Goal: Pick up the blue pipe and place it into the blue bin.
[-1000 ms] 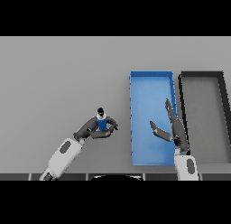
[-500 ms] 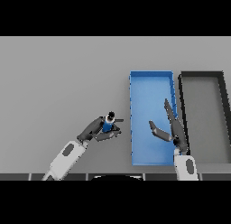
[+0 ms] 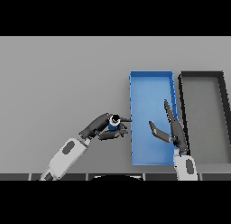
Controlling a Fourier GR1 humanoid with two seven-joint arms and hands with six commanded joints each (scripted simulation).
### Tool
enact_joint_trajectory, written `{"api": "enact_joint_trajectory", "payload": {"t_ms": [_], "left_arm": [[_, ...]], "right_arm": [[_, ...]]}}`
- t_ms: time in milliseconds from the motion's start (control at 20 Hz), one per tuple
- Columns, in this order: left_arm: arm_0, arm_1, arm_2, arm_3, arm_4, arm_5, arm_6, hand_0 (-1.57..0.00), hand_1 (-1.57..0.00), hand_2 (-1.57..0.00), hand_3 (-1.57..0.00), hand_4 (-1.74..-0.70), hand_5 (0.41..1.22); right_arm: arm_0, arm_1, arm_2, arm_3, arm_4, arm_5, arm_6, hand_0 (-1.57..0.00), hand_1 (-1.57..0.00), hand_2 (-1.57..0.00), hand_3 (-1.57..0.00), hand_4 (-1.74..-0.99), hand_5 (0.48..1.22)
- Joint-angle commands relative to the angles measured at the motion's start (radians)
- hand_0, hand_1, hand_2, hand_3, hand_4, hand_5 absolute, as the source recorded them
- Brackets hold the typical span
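matt grey table (image 3: pixel 58 74); smooth plastic-looking blue bin (image 3: pixel 133 105) and dark bin (image 3: pixel 182 101); blue pipe (image 3: pixel 113 123) maybe glossy

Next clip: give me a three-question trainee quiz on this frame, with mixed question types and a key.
1. True or false: the blue pipe already lies inside the blue bin.
2. Which hand holds the pipe? A) left hand B) right hand
3. Fill in: to the right of the blue bin stands a ____ bin.

Key: 1 false, it is held just outside the bin's left wall. 2 A. 3 dark grey.
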Motion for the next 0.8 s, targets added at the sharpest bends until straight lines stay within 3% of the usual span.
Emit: {"api": "enact_joint_trajectory", "payload": {"t_ms": [0, 100, 350, 600, 700, 750], "left_arm": [[0.001, -0.001, -0.003, -0.007, 0.000, 0.001, 0.006, -1.56, -1.56, -1.56, -1.44, -1.73, 1.218], [0.001, -0.001, -0.011, -0.009, -0.006, -0.005, 0.023, -1.57, -1.57, -1.57, -1.44, -1.73, 1.219], [0.006, -0.011, -0.018, -0.012, -0.015, -0.003, 0.040, -1.57, -1.57, -1.57, -1.44, -1.73, 1.219], [0.004, 0.002, -0.006, -0.005, -0.018, -0.014, 0.030, -1.57, -1.57, -1.57, -1.44, -1.73, 1.220], [-0.012, -0.003, 0.000, 0.009, -0.020, -0.019, 0.034, -1.57, -1.57, -1.57, -1.44, -1.73, 1.221], [-0.011, -0.001, 0.004, 0.003, -0.015, -0.018, 0.042, -1.57, -1.57, -1.57, -1.44, -1.73, 1.221]], "right_arm": [[-0.009, -0.003, -0.009, 0.012, -0.001, -0.005, 0.004, 0.00, 0.00, 0.00, 0.00, -1.195, 0.635], [0.019, -0.015, -0.012, -0.022, -0.013, 0.005, -0.015, 0.00, 0.00, 0.00, 0.00, -1.186, 0.629], [0.035, 0.011, -0.005, -0.027, -0.025, 0.001, 0.030, 0.00, 0.00, 0.00, 0.00, -1.186, 0.629], [0.036, 0.026, -0.001, -0.040, -0.048, 0.010, 0.011, 0.00, 0.00, 0.00, 0.00, -1.191, 0.619], [0.017, 0.003, -0.019, -0.078, -0.156, 0.085, 0.019, 0.00, 0.00, 0.00, 0.00, -1.197, 0.604], [0.008, -0.016, -0.015, -0.110, -0.209, 0.130, 0.050, 0.00, 0.00, 0.00, 0.00, -1.199, 0.593]]}}
